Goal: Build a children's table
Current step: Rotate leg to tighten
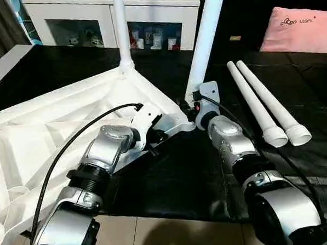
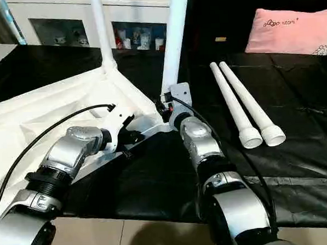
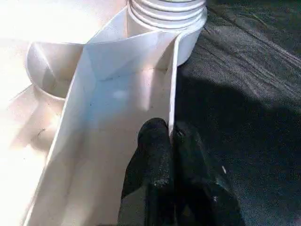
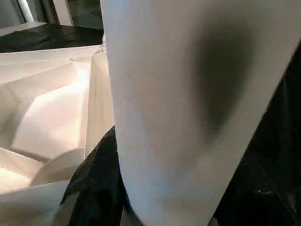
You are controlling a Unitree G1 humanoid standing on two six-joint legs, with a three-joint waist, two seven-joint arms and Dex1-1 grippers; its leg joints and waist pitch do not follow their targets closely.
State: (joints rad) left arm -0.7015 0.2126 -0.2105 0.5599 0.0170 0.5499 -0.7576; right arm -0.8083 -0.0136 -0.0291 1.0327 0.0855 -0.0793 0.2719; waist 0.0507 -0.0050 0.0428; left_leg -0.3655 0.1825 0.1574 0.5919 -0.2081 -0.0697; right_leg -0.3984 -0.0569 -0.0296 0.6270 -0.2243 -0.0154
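Black cloth [image 1: 172,177] covers the work surface, and pale floor tiles [image 1: 158,235] show at its near edge. At the back stands a white cabinet [image 1: 111,18] with glass doors and small figures inside; a pink pillow [image 1: 298,30] lies at the far right.

The robot's two silver forearms reach in from the near edge and cover part of the tabletop's near corner. A black cable [image 1: 71,144] loops over the left arm.

The white plastic tabletop [image 1: 48,128] lies upside down on the left, ribbed underside up, one corner pointing toward the middle of the cloth. Two white legs stand upright: the far leg [image 1: 120,28] in the socket at the back corner and the near leg [image 1: 206,40] held over the corner between the two grippers. Two loose legs [image 1: 267,109] lie side by side on the cloth to the right, wide ends toward the robot and well apart from the tabletop.

The left gripper [image 3: 171,134] is pinched closed on the thin raised edge wall of the tabletop, just beside the ringed corner socket. The right gripper [image 1: 198,112] sits at the base of the near leg, its fingers clasped around it; in the right wrist view the leg is close up with a black finger [image 4: 94,183] beside it.

Both upright legs are cut off at the top of the head views, and the tabletop's left side runs out of view.
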